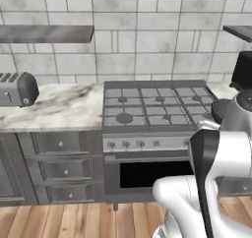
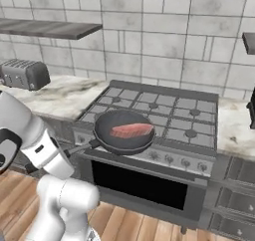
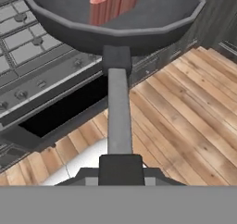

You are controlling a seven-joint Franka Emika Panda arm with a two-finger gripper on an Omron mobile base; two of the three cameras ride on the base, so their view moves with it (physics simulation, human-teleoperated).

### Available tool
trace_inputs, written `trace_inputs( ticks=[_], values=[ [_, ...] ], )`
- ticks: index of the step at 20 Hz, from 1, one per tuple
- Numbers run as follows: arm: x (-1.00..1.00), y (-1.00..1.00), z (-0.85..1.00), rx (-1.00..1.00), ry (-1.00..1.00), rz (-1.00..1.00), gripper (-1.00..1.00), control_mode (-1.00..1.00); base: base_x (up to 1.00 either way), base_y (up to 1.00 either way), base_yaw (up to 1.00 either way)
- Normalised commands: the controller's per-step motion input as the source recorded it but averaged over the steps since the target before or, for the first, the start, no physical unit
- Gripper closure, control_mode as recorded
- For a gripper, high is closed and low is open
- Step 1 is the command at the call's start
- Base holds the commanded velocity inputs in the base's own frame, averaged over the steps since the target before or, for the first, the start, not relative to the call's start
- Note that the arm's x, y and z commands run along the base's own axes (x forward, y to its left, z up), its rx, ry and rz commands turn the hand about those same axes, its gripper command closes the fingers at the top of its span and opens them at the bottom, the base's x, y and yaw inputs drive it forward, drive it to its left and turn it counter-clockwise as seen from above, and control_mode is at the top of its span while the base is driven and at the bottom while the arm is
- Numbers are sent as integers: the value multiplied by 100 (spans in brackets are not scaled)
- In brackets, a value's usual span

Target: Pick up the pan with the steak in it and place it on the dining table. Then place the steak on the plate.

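one pan (image 2: 124,130) is in sight, a round black frying pan, and it holds one steak (image 2: 131,130), a flat pinkish-red piece lying across the middle of the pan's bottom. nothing else lies in the pan. in the right base view the pan is lifted above the front edge of the stove (image 2: 164,116), over the front left burner and partly out past the row of knobs (image 2: 184,163), with its long straight handle (image 2: 78,147) running left and down toward the robot's arm. in the hand view the handle (image 3: 119,112) runs straight up from the bottom to the pan (image 3: 115,19), and the steak (image 3: 115,0) shows at the top, inside the rim.

the tool (image 3: 121,168) is clamped on the end of the pan's handle, its dark tips closed against it at the bottom of the hand view. under the handle there lie the wooden floor (image 3: 185,107) and the dark oven door (image 3: 65,108).

one stove stands between two stretches of marble worktop (image 1: 64,106). its grates carry no other pot in the left base view, where a dark edge of the pan (image 1: 220,109) peeks out beside the arm at the stove's front right corner. one toaster (image 1: 18,89) stands on the worktop near its left end, well apart from the stove. one grey shelf (image 1: 47,34) hangs on the tiled wall above it. three drawers (image 1: 61,168) sit stacked under the worktop left of the oven.
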Motion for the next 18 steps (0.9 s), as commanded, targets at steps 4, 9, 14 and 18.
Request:
trace_inputs(
  ticks=[4, 9, 14, 18],
  values=[
    [0, 0, 0, 0, 0, 0, 100, 100, -18, -1, 49],
    [0, 0, 0, 0, 0, 0, 100, 100, -13, 0, 50],
    [0, 0, 0, 0, 0, 0, 100, 100, -8, 0, 50],
    [0, 0, 0, 0, 0, 0, 100, 100, -8, 0, 50]
  ],
)
